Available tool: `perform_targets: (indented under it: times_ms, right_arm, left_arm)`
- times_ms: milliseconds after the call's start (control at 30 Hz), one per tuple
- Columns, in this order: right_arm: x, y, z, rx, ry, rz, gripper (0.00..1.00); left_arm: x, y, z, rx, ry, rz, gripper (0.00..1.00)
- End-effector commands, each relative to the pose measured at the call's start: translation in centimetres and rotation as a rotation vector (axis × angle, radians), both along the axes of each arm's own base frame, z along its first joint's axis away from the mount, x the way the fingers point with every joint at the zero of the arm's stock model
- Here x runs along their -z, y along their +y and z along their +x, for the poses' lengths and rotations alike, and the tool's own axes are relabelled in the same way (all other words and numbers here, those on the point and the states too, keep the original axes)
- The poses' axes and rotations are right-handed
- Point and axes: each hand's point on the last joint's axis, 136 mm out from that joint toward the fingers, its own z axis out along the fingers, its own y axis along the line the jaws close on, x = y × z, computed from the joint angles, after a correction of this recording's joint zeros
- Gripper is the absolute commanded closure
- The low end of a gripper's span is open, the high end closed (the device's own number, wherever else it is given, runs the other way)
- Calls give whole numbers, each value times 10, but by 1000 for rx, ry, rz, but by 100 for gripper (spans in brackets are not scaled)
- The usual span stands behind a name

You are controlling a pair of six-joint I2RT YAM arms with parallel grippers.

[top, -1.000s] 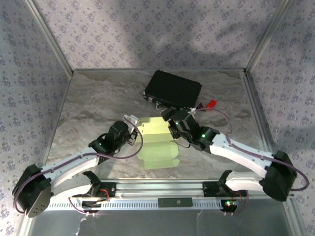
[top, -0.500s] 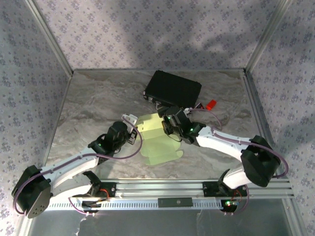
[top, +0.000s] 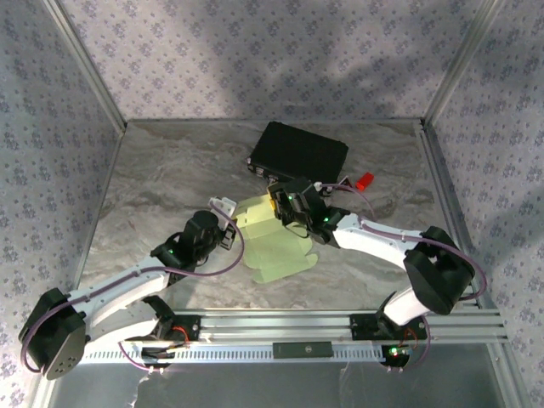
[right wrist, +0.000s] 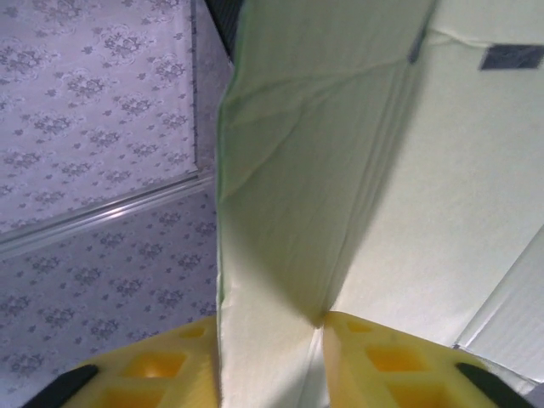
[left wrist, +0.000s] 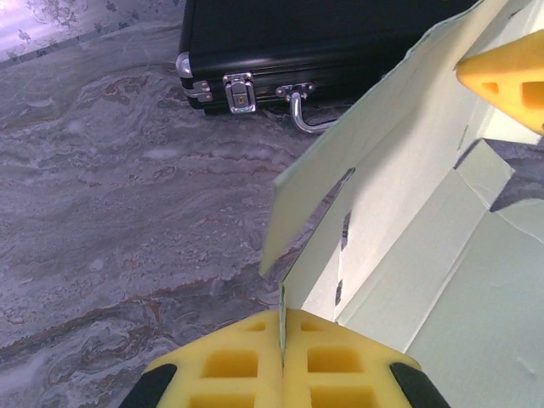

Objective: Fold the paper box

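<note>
Top external view: the pale green paper box (top: 274,251) lay part-folded mid-table (top: 153,187), just near of the black latched case (top: 299,153). The left gripper (left wrist: 282,327) was clamped on its far-left edge. The right gripper (right wrist: 272,336) pinched a raised far flap.

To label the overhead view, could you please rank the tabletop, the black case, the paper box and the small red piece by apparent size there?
1. tabletop, by far the largest.
2. black case and paper box: much alike; the box is half folded, so I leave them unranked.
3. small red piece, clearly smallest.
</note>
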Motion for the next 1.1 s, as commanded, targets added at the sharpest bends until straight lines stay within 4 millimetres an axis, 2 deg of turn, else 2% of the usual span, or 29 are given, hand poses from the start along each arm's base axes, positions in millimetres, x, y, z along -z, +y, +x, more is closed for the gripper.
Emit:
perform_targets:
  times_ms: [0, 467, 800, 900, 1067]
  right_arm:
    - [-1, 1, 4, 8, -5, 15, 72]
    - [6, -2, 4, 9, 13, 5, 87]
    - [28, -3, 3, -3, 48, -23, 87]
    - [33, -4, 4, -2, 54, -30, 100]
    - [37, -5, 3, 2, 55, -41, 100]
  left_arm:
    - [-9, 0, 2, -14, -28, -25, 100]
    - [-9, 3, 0, -17, -18, -22, 100]
    - [-1, 16, -2, -39, 2, -36, 100]
    - [1, 15, -1, -39, 6, -35, 100]
    - [0, 15, -1, -40, 10, -36, 100]
